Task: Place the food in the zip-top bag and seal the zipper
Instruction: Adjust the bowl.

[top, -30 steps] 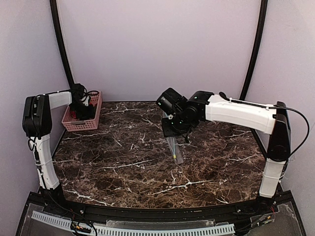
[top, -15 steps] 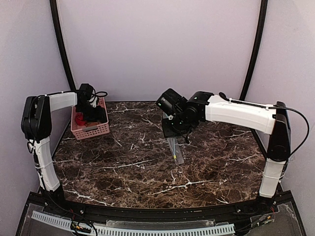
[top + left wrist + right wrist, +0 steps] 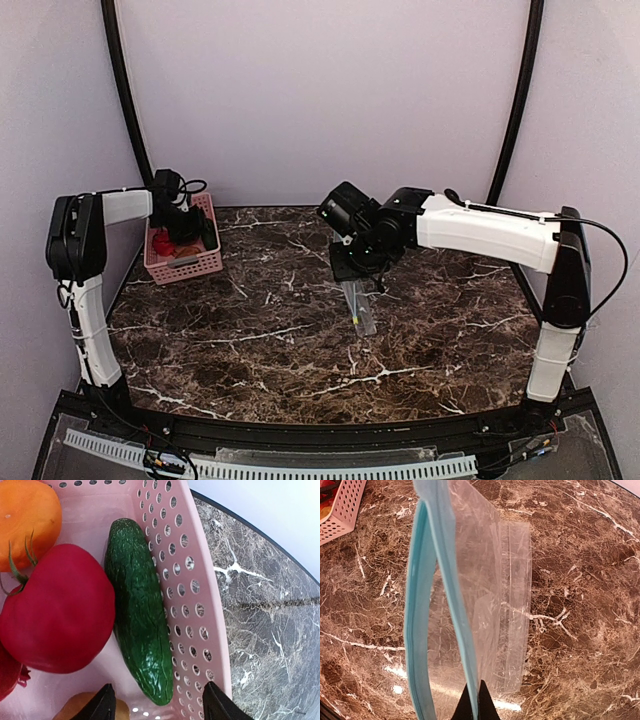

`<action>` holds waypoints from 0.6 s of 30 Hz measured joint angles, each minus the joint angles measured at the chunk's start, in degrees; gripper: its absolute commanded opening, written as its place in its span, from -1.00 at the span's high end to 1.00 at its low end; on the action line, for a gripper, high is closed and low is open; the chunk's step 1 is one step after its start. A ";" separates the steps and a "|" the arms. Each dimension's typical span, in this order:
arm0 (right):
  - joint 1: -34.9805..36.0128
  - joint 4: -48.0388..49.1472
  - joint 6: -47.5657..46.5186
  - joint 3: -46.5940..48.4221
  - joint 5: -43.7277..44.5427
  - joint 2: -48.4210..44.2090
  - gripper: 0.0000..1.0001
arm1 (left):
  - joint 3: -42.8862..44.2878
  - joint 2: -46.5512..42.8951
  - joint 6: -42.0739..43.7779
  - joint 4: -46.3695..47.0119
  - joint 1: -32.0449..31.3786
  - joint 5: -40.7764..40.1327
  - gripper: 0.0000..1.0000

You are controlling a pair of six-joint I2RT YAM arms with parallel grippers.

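Basket [image 3: 186, 265] shifted rightward; left jaws wider above cucumber [image 3: 140, 615]; bag [image 3: 487, 605] unmoved.

Pink perforated basket [image 3: 200, 580], teal zipper [image 3: 415, 605]

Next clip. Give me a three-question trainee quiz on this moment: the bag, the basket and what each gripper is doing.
1. True or false: the blue zipper of the clear bag is pressed shut along its whole length.
2. Which gripper pinches the bag's edge? A. left B. right C. neither
3. Fill in: the left gripper is open above a cucumber lying in the pink ____.
Key: 1. False; the bag's mouth gapes open. 2. B, the right gripper. 3. basket.
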 measured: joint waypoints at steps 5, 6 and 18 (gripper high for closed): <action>0.00 0.00 0.00 0.00 0.00 0.00 1.00 | 3.50 4.28 -0.28 0.00 0.02 -0.11 -0.09; 0.00 0.00 0.00 0.00 0.00 0.00 1.00 | 3.98 5.01 -0.26 -0.17 0.02 -0.42 -0.09; 0.00 0.15 -0.02 0.00 -0.07 0.00 1.00 | 9.29 11.72 1.44 -2.60 0.04 -5.01 -0.09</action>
